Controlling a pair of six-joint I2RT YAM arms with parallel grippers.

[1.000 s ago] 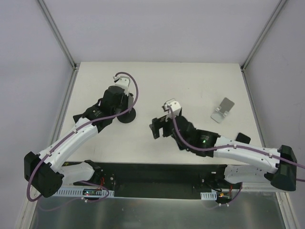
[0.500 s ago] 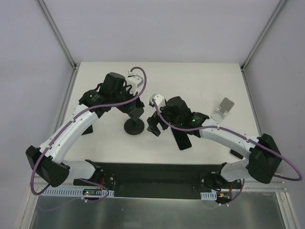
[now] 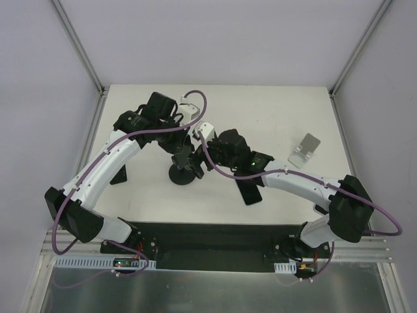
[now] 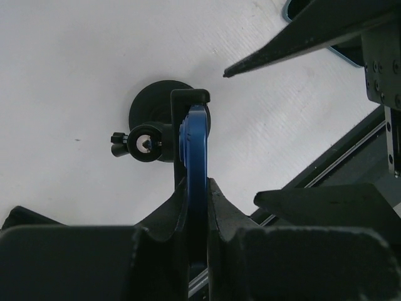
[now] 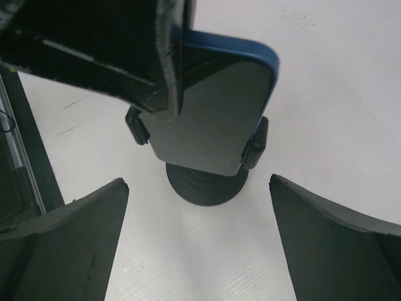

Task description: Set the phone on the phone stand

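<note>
Seating is the step judged to be in hand: a blue-cased slab phone (image 5: 213,119) with a dark glass screen is pinched on its front and back faces by the left gripper (image 4: 196,188), whose fingers (image 4: 216,197) are closed narrowly on it; the phone is held upright above a black plastic stand (image 3: 182,175) with a round base, left of the table's centre; in the right wrist view the stand's two side clips are seen at either side of the phone's lower end; whether it is fully seated cannot be told.

The right gripper (image 3: 195,160) is spread wide and empty, just right of the stand, with the phone facing it.

The next move is judged to call for the phone being pressed down between the clips, kept square, before the left fingers are released; the stand may need steadying by the right gripper.

Compared with a second ago, the right arm has been shifted a little left and far, nearer the stand; the left wrist has been swung right, over it.

A bent silver metal plate (image 3: 305,150) lies well apart on the right.
</note>
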